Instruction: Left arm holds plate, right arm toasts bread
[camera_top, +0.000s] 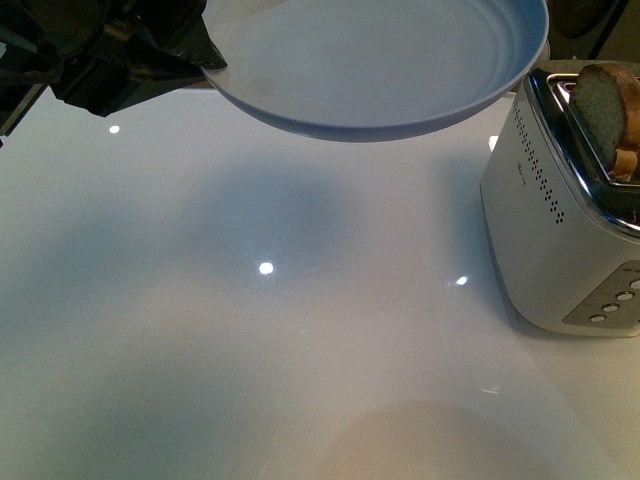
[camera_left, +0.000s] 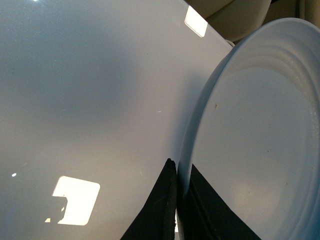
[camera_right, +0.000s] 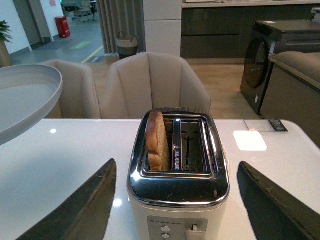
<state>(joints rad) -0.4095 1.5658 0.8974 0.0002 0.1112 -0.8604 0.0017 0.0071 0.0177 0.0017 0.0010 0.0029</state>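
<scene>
- Black, angular left gripper (camera_top: 205, 58): its jaws are closed tight on the rim of a round, shallow, pale blue-grey plate (camera_top: 380, 60). One jaw lies on the upper face and the other on the underside.
- The plate is held clear of the glossy white table (camera_top: 300, 350), roughly level, and extends from the left gripper towards the toaster side. Its shadow falls on the table below. No food is on the part of the plate in view.
- Dark right gripper (camera_right: 176, 163): spread wide, with nothing between the fingers (camera_right: 75, 210). Both fingers are apart from every object.
- A white-bodied, two-slot toaster with a polished chrome top (camera_right: 177, 192) stands on the table, straight ahead of the right gripper and centred in the gap between its fingers.
- A slice of light brown wholemeal bread (camera_right: 157, 142) with a darker crust stands upright in the toaster slot nearer the plate. Its rounded top shows above the chrome.
- The plate's far edge is near the toaster but not touching it.
- Beige upholstered chairs (camera_right: 155, 80) stand beyond the table, past the toaster from the right gripper.
</scene>
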